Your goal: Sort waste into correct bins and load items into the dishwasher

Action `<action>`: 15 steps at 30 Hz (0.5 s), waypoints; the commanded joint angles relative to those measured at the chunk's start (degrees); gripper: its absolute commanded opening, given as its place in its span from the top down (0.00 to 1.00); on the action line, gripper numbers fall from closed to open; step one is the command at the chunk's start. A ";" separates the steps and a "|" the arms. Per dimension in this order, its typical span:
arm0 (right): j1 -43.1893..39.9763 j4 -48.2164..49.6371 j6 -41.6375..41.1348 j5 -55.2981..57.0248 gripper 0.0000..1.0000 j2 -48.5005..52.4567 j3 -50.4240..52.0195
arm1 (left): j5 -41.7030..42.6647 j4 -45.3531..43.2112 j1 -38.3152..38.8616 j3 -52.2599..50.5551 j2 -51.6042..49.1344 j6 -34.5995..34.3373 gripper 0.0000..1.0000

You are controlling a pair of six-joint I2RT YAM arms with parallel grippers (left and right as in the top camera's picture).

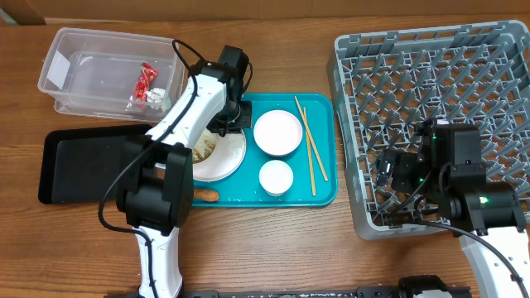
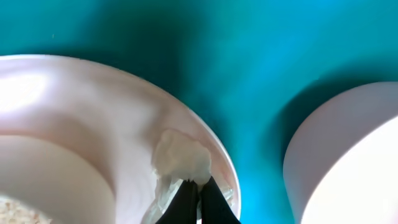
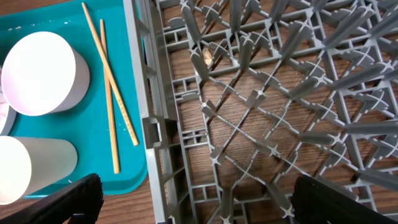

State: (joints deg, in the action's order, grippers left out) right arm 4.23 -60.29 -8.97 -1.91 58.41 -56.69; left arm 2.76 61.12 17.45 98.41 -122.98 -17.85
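Wooden bench (image 1: 273,248), teal tray (image 1: 325,186): left fingers (image 2: 185,202) pinched narrow on paper ball (image 2: 181,158) at plate (image 2: 93,112) rim, right fingers (image 3: 68,202) wide over rack (image 3: 155,134); waste-sorting in hand, next likely a lift clear toward tub (image 1: 99,79).

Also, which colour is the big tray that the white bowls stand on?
Teal, a blue-green. The tray shows best in the overhead view.

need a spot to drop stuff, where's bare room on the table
Bare: the left half of the shallow black rectangular tray, and the far rows of the grey pegged dish rack. Crowded: the teal tray, around the round white plate where the left gripper pinches a white paper wad.
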 commanded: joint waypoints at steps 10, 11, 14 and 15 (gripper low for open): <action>0.15 -0.02 -0.04 0.59 0.00 -0.52 -1.84 | -12.35 -1.73 -9.86 13.09 12.28 0.00 0.96; 0.15 -0.02 -0.04 0.59 0.00 -0.52 -1.84 | -12.96 -2.86 -10.93 13.09 12.55 0.00 0.96; 0.15 -0.02 -0.04 0.59 0.00 -0.52 -1.84 | -13.57 -6.21 -14.36 13.05 12.33 0.00 0.96; 0.15 -0.02 -0.04 0.59 0.00 -0.52 -1.84 | -13.68 -7.13 -15.47 13.03 11.96 -0.04 0.96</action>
State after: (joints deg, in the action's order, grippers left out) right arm 4.21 -60.53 -8.97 -1.89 58.41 -56.69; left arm -7.46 55.20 4.67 111.22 -110.32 -17.85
